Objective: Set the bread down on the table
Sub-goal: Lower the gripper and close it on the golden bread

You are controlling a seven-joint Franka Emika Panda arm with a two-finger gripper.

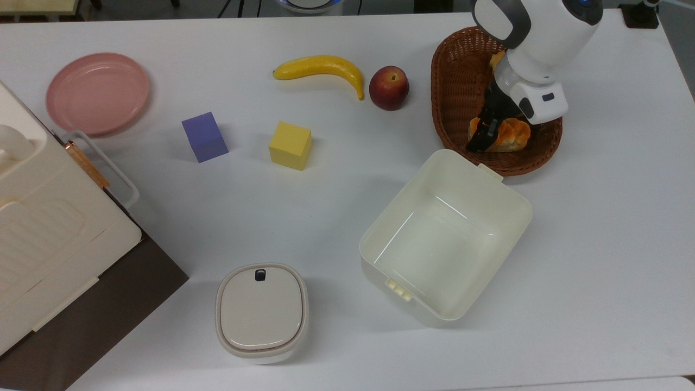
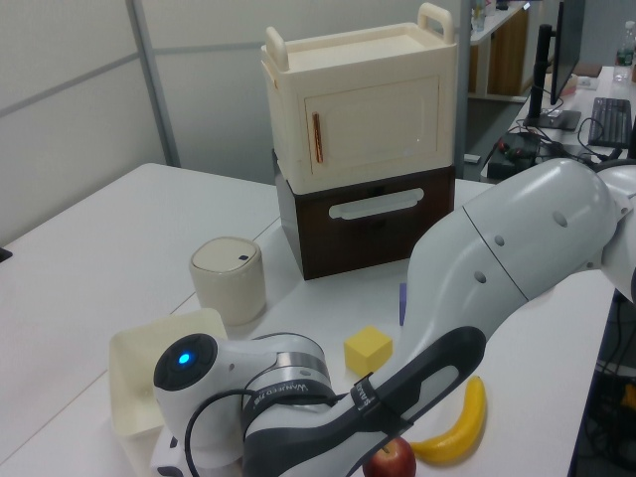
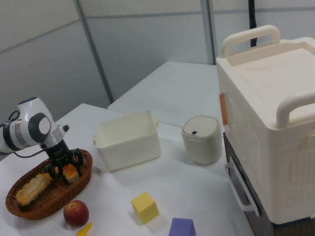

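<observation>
The bread (image 1: 513,136), a stubby loaf with an orange ridged crust, lies in the brown wicker basket (image 1: 453,81) at the top view's upper right, on the white table (image 1: 597,244). My gripper (image 1: 497,136) is down inside the basket, open, with a black finger (image 1: 479,138) at the loaf's left end. In the right view the gripper (image 3: 66,168) straddles the bread (image 3: 72,173), with a finger (image 3: 53,169) on its left. A longer, paler loaf (image 3: 33,189) lies beside it in the basket (image 3: 49,209).
An open cream box (image 1: 380,233) stands just below the basket in the top view. An apple (image 1: 389,87) and a banana (image 1: 320,66) lie left of the basket. Further left are a yellow cube (image 1: 290,145), a purple cube (image 1: 204,136), a pink plate (image 1: 98,92) and a lidded canister (image 1: 261,312).
</observation>
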